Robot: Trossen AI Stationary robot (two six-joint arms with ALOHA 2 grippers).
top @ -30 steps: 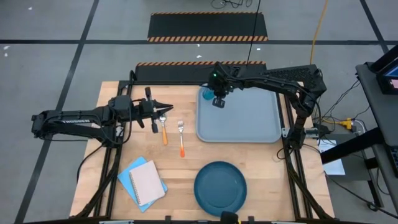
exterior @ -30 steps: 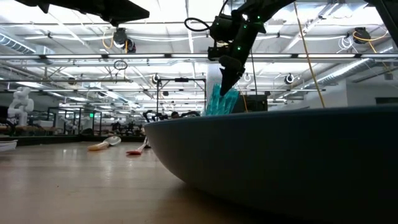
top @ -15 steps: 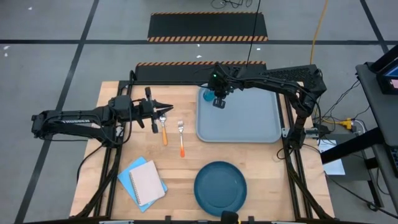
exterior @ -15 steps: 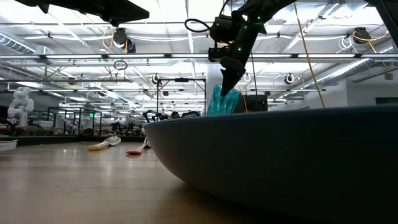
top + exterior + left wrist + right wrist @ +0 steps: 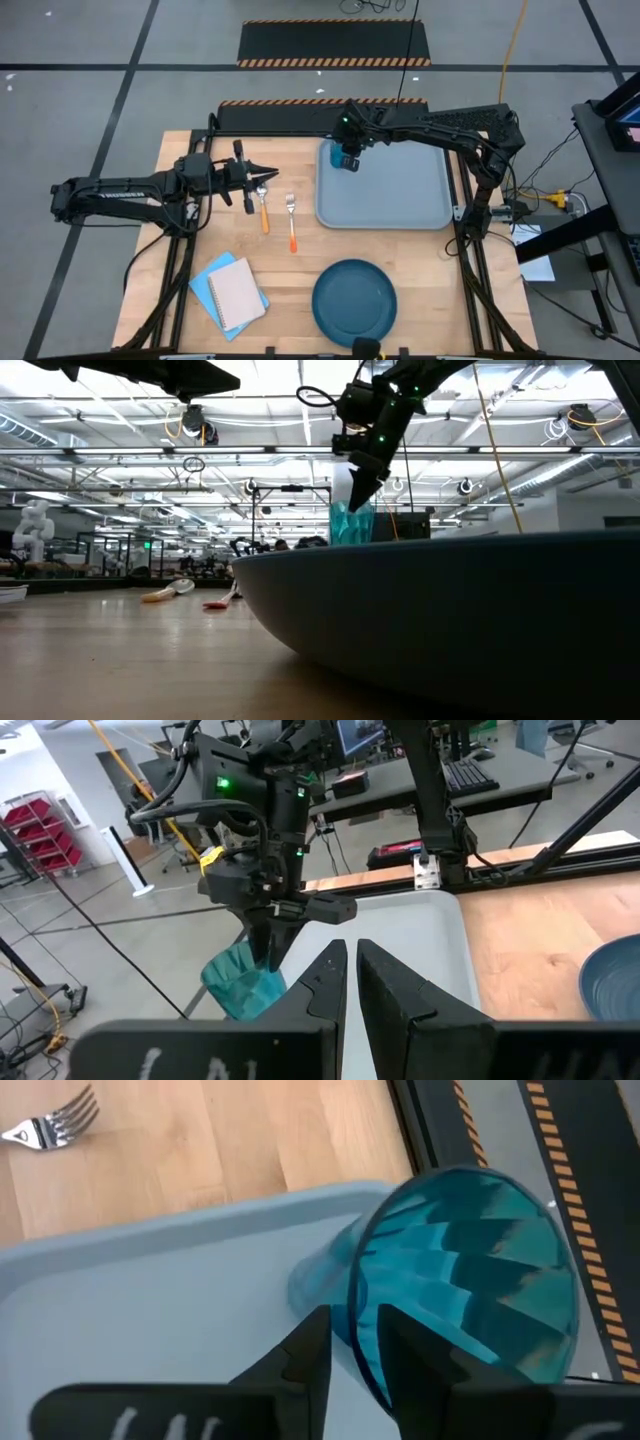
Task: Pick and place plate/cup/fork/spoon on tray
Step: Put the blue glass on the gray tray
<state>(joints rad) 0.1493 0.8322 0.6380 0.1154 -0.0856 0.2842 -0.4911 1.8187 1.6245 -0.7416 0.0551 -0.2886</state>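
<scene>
- Tipping is the main risk, in my judgement: the cup (image 5: 336, 154) stands in the tray's (image 5: 400, 205) upper-left corner in the high view, close to the raised rim, and one finger of the right gripper (image 5: 349, 161) reaches inside its mouth. If the arm lifts at an angle, that finger could catch the wall and topple the cup or drag it over the rim.
- Right gripper state: in the right wrist view the fingers (image 5: 305, 1355) straddle the cup's rim (image 5: 465, 1275) with a narrow gap, one inside and one outside. They look parted a little, but I cannot tell whether they grip the wall or have let go.
- In the low view the cup (image 5: 350, 523) appears upright under the gripper, centre of the frame.
- Left gripper (image 5: 262, 176), in the left half of the high view, hangs high above the spoon (image 5: 262, 207); its fingers (image 5: 390, 985) are nearly together and hold nothing. A careless descent could knock the spoon towards the fork (image 5: 292, 222) beside it.
- Plate (image 5: 354, 302) waits at the bottom centre, off the tray.
</scene>
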